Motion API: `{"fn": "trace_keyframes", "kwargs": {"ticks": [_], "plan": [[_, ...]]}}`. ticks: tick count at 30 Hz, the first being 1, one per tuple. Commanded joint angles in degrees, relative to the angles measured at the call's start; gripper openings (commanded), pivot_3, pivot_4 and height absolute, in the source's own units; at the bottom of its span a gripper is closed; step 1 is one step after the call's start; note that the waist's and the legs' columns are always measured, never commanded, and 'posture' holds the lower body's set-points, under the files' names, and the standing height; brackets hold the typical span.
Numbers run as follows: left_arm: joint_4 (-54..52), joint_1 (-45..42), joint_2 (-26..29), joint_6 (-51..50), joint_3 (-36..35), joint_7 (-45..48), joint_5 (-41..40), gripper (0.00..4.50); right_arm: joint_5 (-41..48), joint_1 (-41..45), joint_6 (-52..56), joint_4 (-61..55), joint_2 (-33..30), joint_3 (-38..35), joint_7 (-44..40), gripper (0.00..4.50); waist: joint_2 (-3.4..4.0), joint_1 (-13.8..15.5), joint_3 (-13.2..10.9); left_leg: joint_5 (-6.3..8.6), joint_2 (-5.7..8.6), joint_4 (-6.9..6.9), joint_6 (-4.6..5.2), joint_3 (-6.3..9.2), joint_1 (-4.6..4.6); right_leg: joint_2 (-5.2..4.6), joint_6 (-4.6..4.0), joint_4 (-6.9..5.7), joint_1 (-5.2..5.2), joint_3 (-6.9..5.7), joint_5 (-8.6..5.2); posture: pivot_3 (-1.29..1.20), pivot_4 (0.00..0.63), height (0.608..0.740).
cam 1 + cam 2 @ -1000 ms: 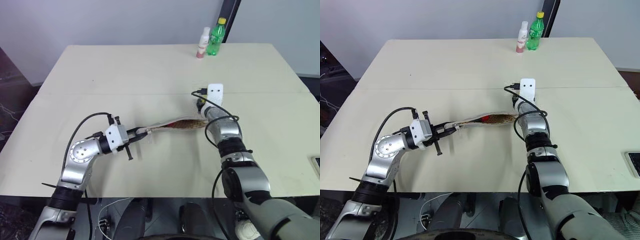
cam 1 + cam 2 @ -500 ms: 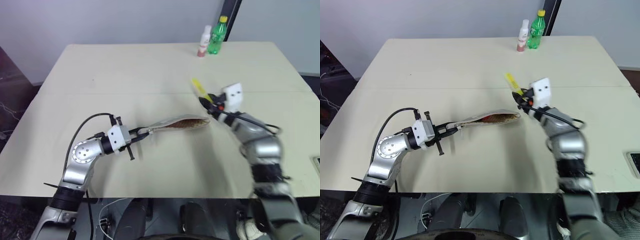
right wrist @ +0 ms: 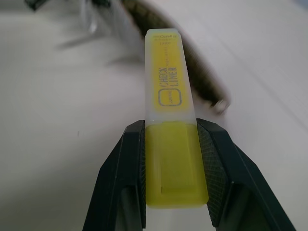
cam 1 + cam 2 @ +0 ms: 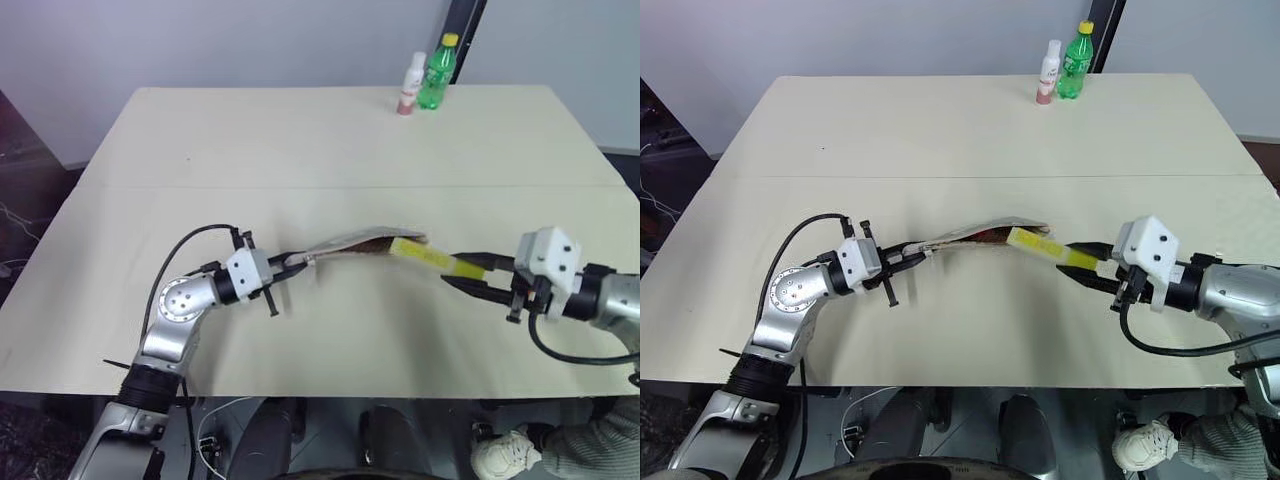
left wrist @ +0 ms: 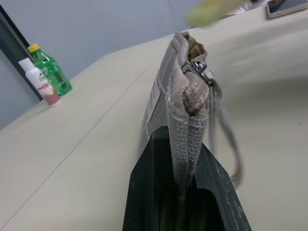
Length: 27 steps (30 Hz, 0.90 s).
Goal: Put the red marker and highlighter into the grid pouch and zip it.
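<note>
Highlighter (image 4: 1051, 249) clamped by its rear end in the right gripper (image 4: 1087, 268), jaws tight on its sides, tip aimed at the open mouth of the grid pouch (image 4: 975, 235) and just reaching it. Left gripper (image 4: 908, 258) has its jaws fully closed on the pouch's near end, holding it propped off the desk (image 4: 940, 130). Red marker (image 4: 982, 236) looks already inside, a bit of red showing at the opening. Judged progress: roughly halfway. Left: slide highlighter in, release, pull zipper shut.
</note>
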<state>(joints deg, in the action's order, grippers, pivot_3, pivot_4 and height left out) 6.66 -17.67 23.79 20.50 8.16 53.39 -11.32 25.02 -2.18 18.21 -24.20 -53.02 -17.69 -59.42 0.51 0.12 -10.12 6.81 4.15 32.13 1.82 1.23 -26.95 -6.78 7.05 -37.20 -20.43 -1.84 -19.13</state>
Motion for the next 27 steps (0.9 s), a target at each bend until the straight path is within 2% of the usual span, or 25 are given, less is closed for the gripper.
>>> {"fn": "trace_keyframes", "kwargs": {"ticks": [1, 5, 10, 16, 23, 27], "plan": [[-1.1, -1.2, -0.2, 1.3, -0.2, 0.0, -0.2, 0.0, -4.0, 1.9, -2.7, 1.0, -0.4, 2.7, 1.4, 0.94, -0.01, 0.4, 0.0, 0.0, 0.0, 0.02, 0.0, 0.0, 0.01, 0.01, 0.0, 0.0, 0.02, -0.01, 0.0, 0.0, 0.15, 0.74], [-1.2, -2.0, 0.2, 1.1, 0.3, 1.6, -0.7, 0.0, -6.2, 7.9, -3.2, 3.7, 1.6, 6.9, 3.8, 0.94, -0.01, 0.6, 0.0, 0.0, 0.0, 0.07, -0.01, 0.0, 0.01, 0.01, -0.11, 0.0, 0.04, -0.02, -0.04, 0.0, 0.15, 0.74], [-0.3, -3.0, 0.8, 2.5, 0.8, 3.2, 0.3, 0.0, -5.7, 9.1, -2.4, 2.8, 1.5, 8.8, 2.5, 0.94, -0.05, 0.9, 0.0, 0.0, 0.03, 0.06, 0.0, 0.03, -0.04, 0.0, 0.0, 0.01, 0.02, -0.06, 0.02, 0.0, 0.15, 0.74], [-0.3, -2.6, 1.4, 2.9, 2.5, 5.6, 0.8, 0.0, -7.5, 11.7, 2.5, 1.3, -2.3, 11.3, 2.0, 0.94, -0.06, 0.6, 0.0, 0.0, 0.04, 0.1, 0.0, 0.03, -0.07, 0.01, 0.06, -0.02, 0.0, -0.07, 0.06, 0.0, 0.15, 0.74], [0.1, -2.2, 1.4, 3.0, 3.3, 7.1, 0.8, 0.0, -0.2, 14.0, 11.0, -3.2, -4.4, 7.8, 0.2, 0.94, -0.06, 0.8, 0.0, 0.0, 0.02, 0.09, 0.01, 0.04, -0.1, 0.0, 0.06, -0.01, -0.02, -0.07, 0.06, 0.0, 0.15, 0.74], [0.3, -1.3, 1.1, 4.1, 4.0, 7.4, 1.0, 0.0, -1.0, 15.1, 12.4, -1.9, -5.1, 8.2, 1.5, 0.94, -0.07, 0.6, 0.0, 0.0, 0.04, 0.12, 0.01, 0.04, -0.12, -0.01, 0.05, 0.03, -0.01, -0.07, 0.06, 0.0, 0.15, 0.74]]}}
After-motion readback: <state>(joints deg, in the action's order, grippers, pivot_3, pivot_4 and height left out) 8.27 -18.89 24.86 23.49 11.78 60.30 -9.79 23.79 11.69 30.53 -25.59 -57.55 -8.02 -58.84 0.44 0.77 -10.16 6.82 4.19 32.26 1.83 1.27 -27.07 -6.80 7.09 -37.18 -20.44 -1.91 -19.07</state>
